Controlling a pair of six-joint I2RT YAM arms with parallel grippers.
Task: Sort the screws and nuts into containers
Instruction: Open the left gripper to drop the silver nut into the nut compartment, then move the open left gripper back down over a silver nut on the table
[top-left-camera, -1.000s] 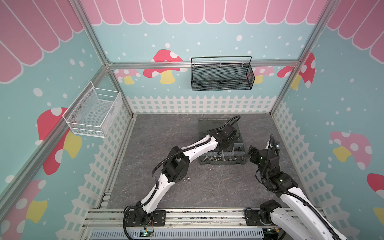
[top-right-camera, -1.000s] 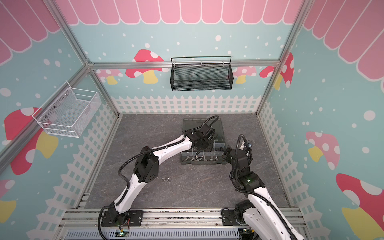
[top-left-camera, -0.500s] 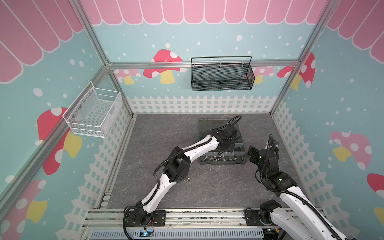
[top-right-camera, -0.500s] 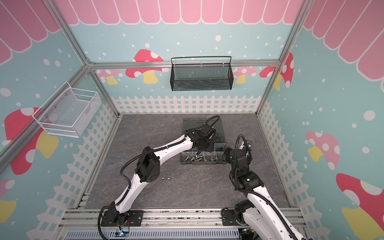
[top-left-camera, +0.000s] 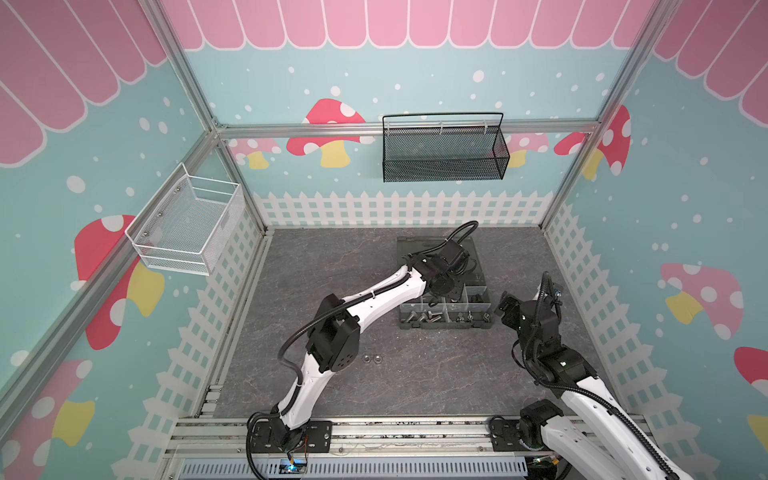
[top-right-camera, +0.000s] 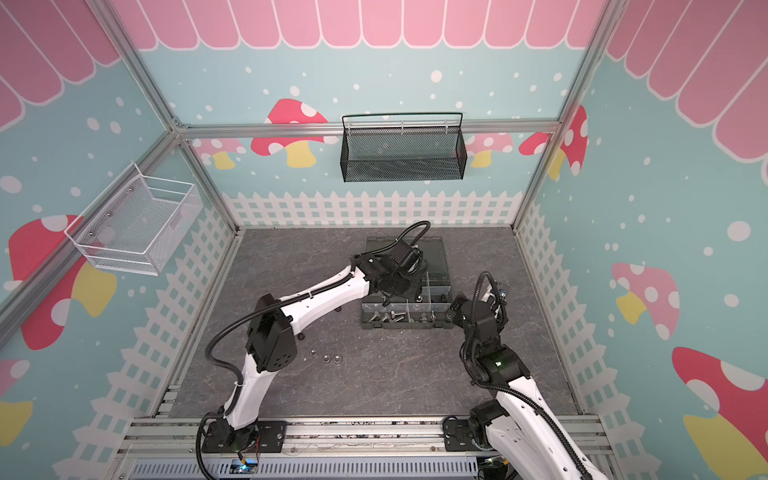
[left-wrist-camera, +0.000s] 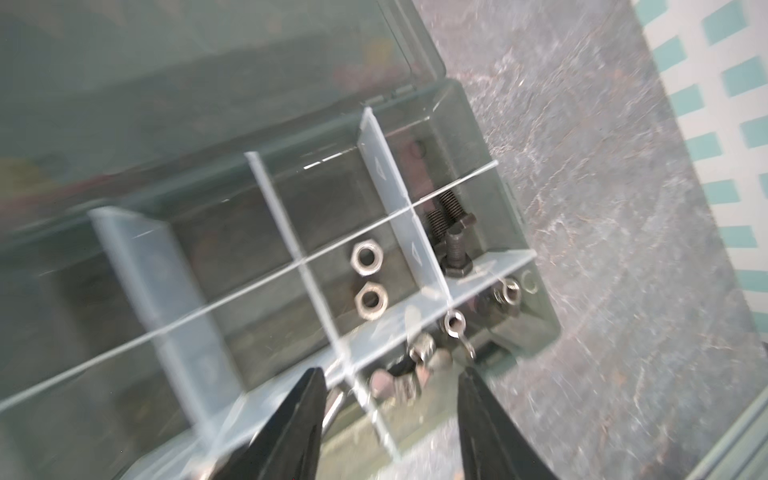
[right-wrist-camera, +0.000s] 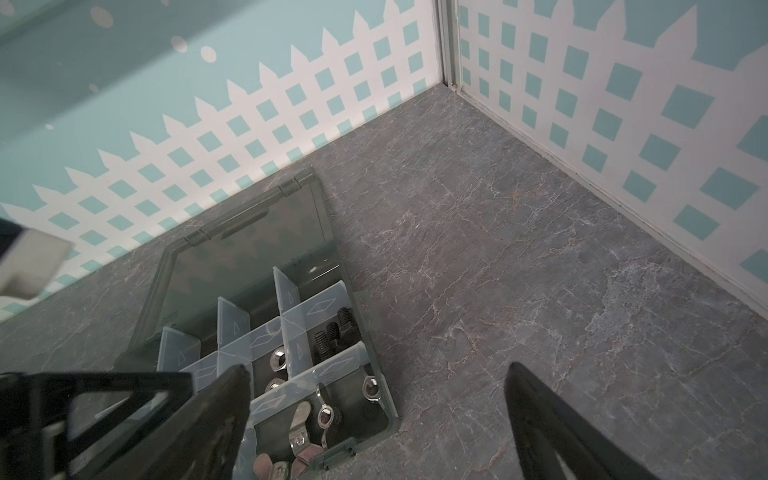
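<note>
silver hex nuts (left-wrist-camera: 365, 258) lie paired in the compartment (left-wrist-camera: 334, 276) beyond the parted, empty left fingers (left-wrist-camera: 297, 419); black screws (left-wrist-camera: 455, 245) alongside; right fingers (right-wrist-camera: 220, 415) spread wide.

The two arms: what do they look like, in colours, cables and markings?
Both the left arm and the right arm have white link shells, black joint housings and black corrugated cable looping outside. A small green light shows on one black joint of the right arm. The left gripper and right gripper have black, tapering jaws.
</note>
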